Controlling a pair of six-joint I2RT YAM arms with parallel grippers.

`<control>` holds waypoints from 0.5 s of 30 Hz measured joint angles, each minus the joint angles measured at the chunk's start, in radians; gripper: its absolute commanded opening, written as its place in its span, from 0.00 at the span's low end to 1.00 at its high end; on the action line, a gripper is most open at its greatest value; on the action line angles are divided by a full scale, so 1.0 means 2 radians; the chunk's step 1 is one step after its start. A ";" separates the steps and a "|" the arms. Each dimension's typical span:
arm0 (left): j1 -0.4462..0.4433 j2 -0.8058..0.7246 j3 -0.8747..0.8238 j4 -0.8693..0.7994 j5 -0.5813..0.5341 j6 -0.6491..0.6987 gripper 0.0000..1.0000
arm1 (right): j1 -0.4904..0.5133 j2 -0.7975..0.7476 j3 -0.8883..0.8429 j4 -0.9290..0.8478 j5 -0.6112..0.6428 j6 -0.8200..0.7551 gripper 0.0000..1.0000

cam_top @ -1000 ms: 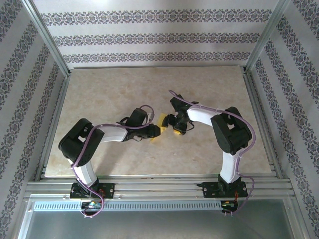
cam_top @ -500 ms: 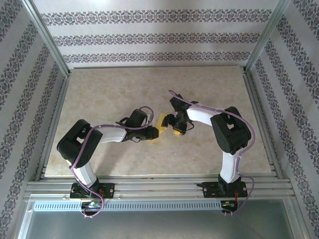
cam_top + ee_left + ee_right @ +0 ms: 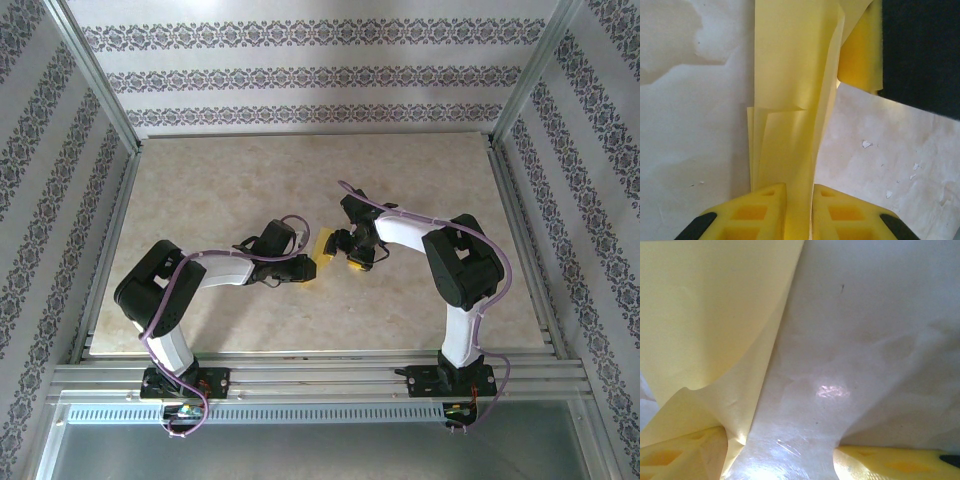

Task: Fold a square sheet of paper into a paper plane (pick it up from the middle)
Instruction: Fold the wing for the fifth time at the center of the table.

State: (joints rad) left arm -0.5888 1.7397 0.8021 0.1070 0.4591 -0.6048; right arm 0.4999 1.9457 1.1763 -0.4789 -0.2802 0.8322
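The paper plane (image 3: 790,75) is a folded yellow strip with layered flaps and a long crease, standing on edge over the table. My left gripper (image 3: 799,187) is part open around its near end, the paper loose between both yellow fingers (image 3: 757,210). From above, the paper (image 3: 324,243) shows between the left gripper (image 3: 311,265) and the right gripper (image 3: 346,250). The right gripper (image 3: 785,440) is open, its fingers (image 3: 890,460) wide apart over bare table. A flap of the paper (image 3: 705,315) drapes against its left finger.
The beige marbled table (image 3: 230,190) stretches out around both arms. An aluminium frame (image 3: 100,260) borders it, with patterned walls behind. In the left wrist view the dark body of the right arm (image 3: 920,50) stands close behind the paper.
The left gripper has edged a little to the left, away from the right gripper, with the paper in it. The right arm has stayed in place.
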 measured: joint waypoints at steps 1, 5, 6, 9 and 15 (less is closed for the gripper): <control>0.000 0.000 0.000 0.000 0.000 0.000 0.23 | 0.000 0.000 0.000 0.000 0.000 0.000 0.79; 0.000 0.000 0.000 -0.002 0.000 0.000 0.27 | 0.001 0.001 0.002 -0.001 0.000 0.000 0.83; 0.000 0.000 0.000 -0.002 0.000 0.000 0.28 | 0.001 0.001 0.003 -0.001 0.000 0.000 0.84; 0.000 -0.002 0.001 -0.002 0.000 0.000 0.29 | 0.003 0.003 0.006 -0.003 -0.001 0.000 0.87; 0.000 -0.004 0.003 -0.002 -0.011 -0.001 0.29 | 0.007 0.007 0.014 -0.010 0.003 -0.001 0.90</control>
State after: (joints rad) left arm -0.5888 1.7321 0.8085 0.1024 0.4362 -0.6060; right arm 0.5133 1.9598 1.2045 -0.4984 -0.2741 0.8295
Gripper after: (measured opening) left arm 0.286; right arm 0.895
